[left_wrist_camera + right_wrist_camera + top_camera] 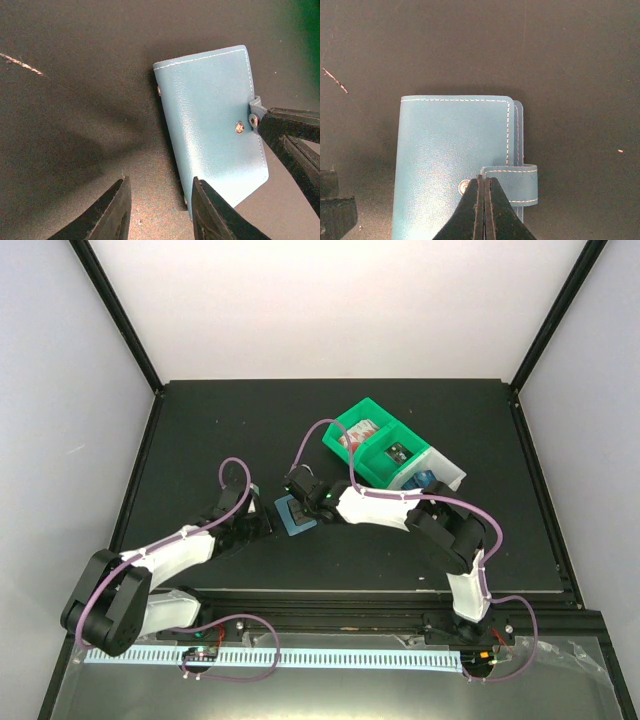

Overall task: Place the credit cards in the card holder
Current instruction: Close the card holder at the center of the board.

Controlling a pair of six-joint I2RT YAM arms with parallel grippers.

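Top external view, near edge outward. Noted the left arm lying low and reaching right across the black table top (pixel 200 430). Noted the right arm folded at the elbow and reaching left. Found both wrists meeting at the small teal-blue, leather-like folding card holder (pixel 290 518). Found it closed and flat on the table, roughly mid-table.

Left wrist view: logged the left gripper (pixel 160 210) spread and holding nothing. Saw its fingers low at the holder's near edge, one overlapping a corner. Cannot tell whether touching.

Right wrist view: logged the right gripper (pixel 484 179) with fingers pressed together. Placed its tips at the free end of the short snap tab (pixel 516 185), just beside the bare metal stud (pixel 463 187). Cannot tell whether pinching the tab end or only resting on it. Read the tab as unsnapped.

Farther back: green plastic bin (pixel 372 440) and white plastic bin (pixel 445 472), side by side, apart from the holder. Could not make out the blue plastic credit cards in any view. Spotted something blue in the white bin, too small to identify.

Judged step: opening the holder, no card loaded yet. Next move calls for lifting the cover by the tab, bracing the back with the left fingers, then fetching a card.
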